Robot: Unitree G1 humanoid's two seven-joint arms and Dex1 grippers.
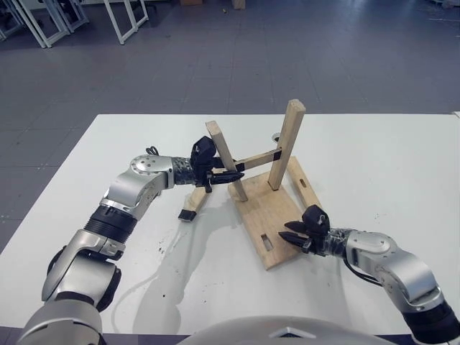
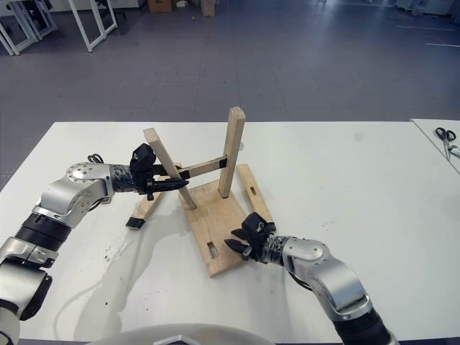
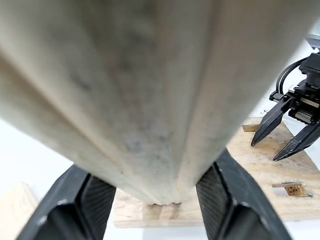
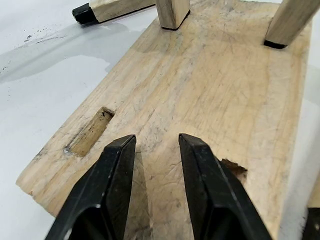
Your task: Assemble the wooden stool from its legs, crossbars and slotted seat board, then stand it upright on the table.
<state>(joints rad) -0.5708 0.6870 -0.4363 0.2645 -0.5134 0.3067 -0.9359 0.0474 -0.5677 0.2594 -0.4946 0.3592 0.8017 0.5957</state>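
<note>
The slotted seat board [image 1: 267, 215] lies flat on the white table [image 1: 374, 165]. Two legs stand in it: a leaning leg [image 1: 221, 149] and an upright leg [image 1: 287, 140], joined by a crossbar [image 1: 256, 159]. My left gripper [image 1: 228, 173] is shut on the leaning leg, which fills the space between its fingers [image 3: 75, 210] in the left wrist view. My right gripper [image 1: 290, 238] hovers open over the board's near end, its fingertips [image 4: 122, 150] just beside an empty slot [image 4: 90, 131]. A loose leg [image 1: 192, 203] with a black cap lies left of the board.
Another wooden piece [image 1: 305, 183] lies along the board's right side. A small metal part [image 1: 275, 136] sits behind the upright leg. Scissors [image 2: 447, 140] rest on a neighbouring table at the far right. Bare tabletop spreads to the right and near left.
</note>
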